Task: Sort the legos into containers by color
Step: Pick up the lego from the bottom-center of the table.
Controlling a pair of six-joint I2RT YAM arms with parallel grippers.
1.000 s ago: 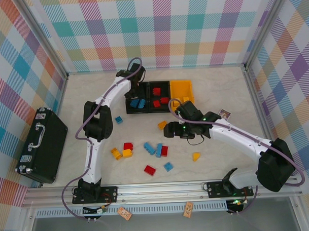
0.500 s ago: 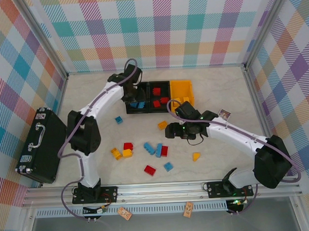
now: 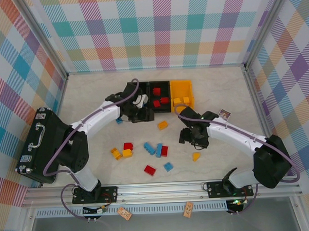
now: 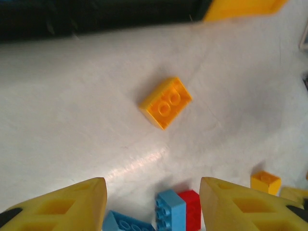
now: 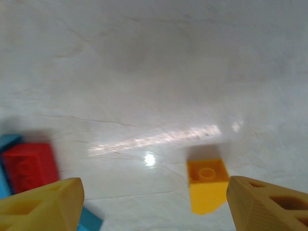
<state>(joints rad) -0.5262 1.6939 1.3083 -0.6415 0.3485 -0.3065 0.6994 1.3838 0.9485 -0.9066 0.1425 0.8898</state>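
We log the left gripper spread and empty near the containers, with an orange brick ahead among the loose legos. The right gripper gapes empty over a yellow wedge. Risk, as we judge it: the sloped wedge squirts out as the fingers close.

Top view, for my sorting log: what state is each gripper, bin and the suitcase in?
left gripper: open, empty
right gripper: open, empty
left black bin: contents hidden
middle black bin: holds red legos
yellow-orange bin: holds yellow-orange legos
suitcase: shut, standing upright
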